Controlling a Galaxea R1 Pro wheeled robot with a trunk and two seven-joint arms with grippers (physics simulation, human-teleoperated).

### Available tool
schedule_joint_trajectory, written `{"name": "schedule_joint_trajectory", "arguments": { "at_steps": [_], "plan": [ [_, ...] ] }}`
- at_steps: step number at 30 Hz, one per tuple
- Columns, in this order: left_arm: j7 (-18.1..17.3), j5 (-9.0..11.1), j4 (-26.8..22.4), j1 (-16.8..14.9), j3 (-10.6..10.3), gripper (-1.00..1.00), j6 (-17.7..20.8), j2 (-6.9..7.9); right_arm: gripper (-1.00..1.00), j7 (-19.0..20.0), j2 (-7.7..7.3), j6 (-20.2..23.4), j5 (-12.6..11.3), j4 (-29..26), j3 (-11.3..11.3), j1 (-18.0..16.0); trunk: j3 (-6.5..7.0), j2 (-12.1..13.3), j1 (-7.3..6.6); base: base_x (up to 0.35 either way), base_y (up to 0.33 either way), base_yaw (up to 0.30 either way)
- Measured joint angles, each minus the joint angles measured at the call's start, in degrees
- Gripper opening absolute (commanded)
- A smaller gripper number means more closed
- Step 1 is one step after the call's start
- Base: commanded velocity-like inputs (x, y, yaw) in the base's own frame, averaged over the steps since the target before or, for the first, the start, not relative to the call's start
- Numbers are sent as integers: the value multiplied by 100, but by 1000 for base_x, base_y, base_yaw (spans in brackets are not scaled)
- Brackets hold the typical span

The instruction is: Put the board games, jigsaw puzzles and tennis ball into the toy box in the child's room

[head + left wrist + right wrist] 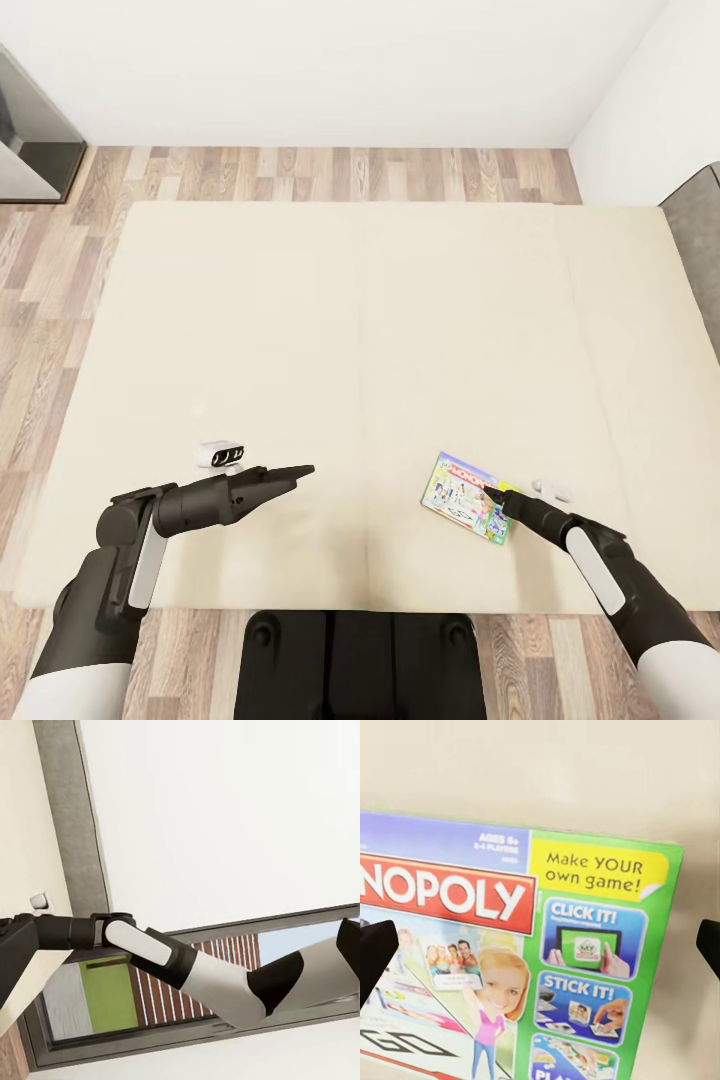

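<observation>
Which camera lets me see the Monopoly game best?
The right wrist view. The Monopoly box is close enough there to read "Make YOUR own game!" on its cover, with the right gripper's fingers spread at either side. In the head view it is just a small colourful box lying on the bed.

The bed (350, 330) has a plain beige mattress that looks like smooth matt cloth. The floor (330, 172) is wood plank with visible grain. The Monopoly board game (517, 960) has a glossy printed card cover. The right arm (610, 580) wears matt black and smooth white plastic shells
</observation>
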Motion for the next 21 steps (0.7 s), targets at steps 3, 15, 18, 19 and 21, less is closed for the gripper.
{"name": "schedule_joint_trajectory", "arguments": {
  "at_steps": [3, 15, 18, 19, 21],
  "plan": [
    [0, 1, 0, 0, 0, 100, 0, 0, 100, 0, -1, 4, 0, -1, 0, -1, 0, 0, 0, 0, 0, 0],
    [0, 3, 0, 0, 0, 100, 0, 0, 100, 3, 15, 24, 13, -7, 0, -3, -11, 0, 0, 0, 0, 0],
    [0, 3, 0, 0, 0, 100, 0, 0, 100, 2, 16, 30, 9, -7, 0, -3, -30, 0, 0, 0, 0, 0],
    [0, 4, 0, 0, 0, 100, 0, 0, 100, 2, 16, 33, 8, -7, 0, -3, -38, 0, 0, 0, 0, 0],
    [0, 4, 0, 0, 0, 100, 0, 0, 100, 1, 17, 34, 7, -7, 0, -3, -54, 0, 0, 0, 0, 0]
  ]
}}
